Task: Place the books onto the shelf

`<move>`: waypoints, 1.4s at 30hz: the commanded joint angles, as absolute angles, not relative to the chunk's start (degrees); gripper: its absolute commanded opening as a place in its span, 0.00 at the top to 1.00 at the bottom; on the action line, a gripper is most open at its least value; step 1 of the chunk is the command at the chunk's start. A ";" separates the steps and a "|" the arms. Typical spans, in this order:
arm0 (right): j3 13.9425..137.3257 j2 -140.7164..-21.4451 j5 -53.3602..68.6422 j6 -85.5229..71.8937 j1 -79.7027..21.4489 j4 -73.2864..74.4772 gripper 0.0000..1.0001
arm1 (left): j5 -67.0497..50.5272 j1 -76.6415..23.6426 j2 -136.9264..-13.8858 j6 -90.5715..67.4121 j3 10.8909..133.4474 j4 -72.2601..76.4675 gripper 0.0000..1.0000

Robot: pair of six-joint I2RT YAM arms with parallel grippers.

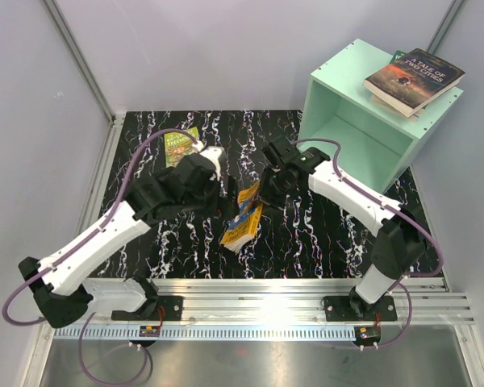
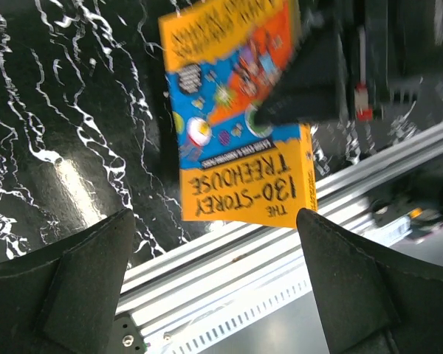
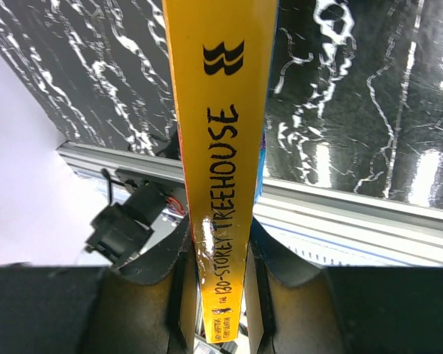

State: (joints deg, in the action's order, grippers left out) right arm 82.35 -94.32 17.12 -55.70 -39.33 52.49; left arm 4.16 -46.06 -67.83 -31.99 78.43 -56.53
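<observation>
Far left on the table (image 1: pixel 323 238): a green Treehouse book (image 1: pixel 181 146) lies flat, close to the left arm in the top view.

Left of centre: the left hand (image 2: pixel 214 291) is seen spread wide with nothing between its fingers. The orange-blue book (image 2: pixel 236 118) hangs just beyond them.

Centre: this book is pinched along its spine by the right hand (image 3: pixel 220 276) and held above the table, near the front rail, tilted with its lower end down.

Far right: the shelf (image 1: pixel 363 121) stands with its open face towards the arms. The dark "A Tale of Two Cities" (image 1: pixel 413 78) lies on its top over another book and overhangs the edge.

Risks, as judged:
- The book is gripped at one end only, so a slip or swing could be caused by a fast carry.
- A loose cover could be caught on the shelf's rim.
- The book could be knocked by the nearby left hand.

Views:
- The cover title is given only by the left wrist view.
- The grip on the spine is shown only by the right wrist view.
- The shelf and the other books appear only from the top.
</observation>
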 commanded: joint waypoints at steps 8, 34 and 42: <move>90.71 -94.75 22.59 -57.30 -39.64 55.20 1.00 | 21.09 -63.54 -70.93 -27.95 79.45 -50.46 0.04; 92.03 -91.41 24.61 -58.88 -39.73 57.92 1.00 | 43.77 -73.83 -85.70 -27.95 82.97 -61.97 0.84; 100.85 -89.65 17.86 -56.26 -39.29 63.70 0.98 | 36.40 -73.48 -76.84 -25.41 79.28 -51.26 1.00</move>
